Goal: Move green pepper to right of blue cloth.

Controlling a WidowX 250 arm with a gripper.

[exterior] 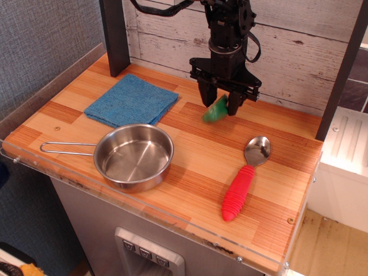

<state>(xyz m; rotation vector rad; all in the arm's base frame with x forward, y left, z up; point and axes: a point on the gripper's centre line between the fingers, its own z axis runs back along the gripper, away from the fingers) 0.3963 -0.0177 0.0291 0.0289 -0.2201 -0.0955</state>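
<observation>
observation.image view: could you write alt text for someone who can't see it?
A black robot gripper lets go of a green pepper low over a wooden counter, to the right of a blue cloth. Nearer the camera sit a steel pan and a red-handled spoon.

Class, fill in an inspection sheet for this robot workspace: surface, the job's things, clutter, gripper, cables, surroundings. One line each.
Surface: wooden counter, striped planks, clear strip along the front edge.
Job's things: green pepper between the gripper's fingers, right of the blue cloth; cloth lies flat at back left.
Clutter: steel pan at front left, empty; red-handled spoon at front right.
Gripper: gripper pointing down, opening to let go of the pepper.
Cables: black cables looped on the arm.
Surroundings: whitewashed plank wall behind, grey wall left.
</observation>
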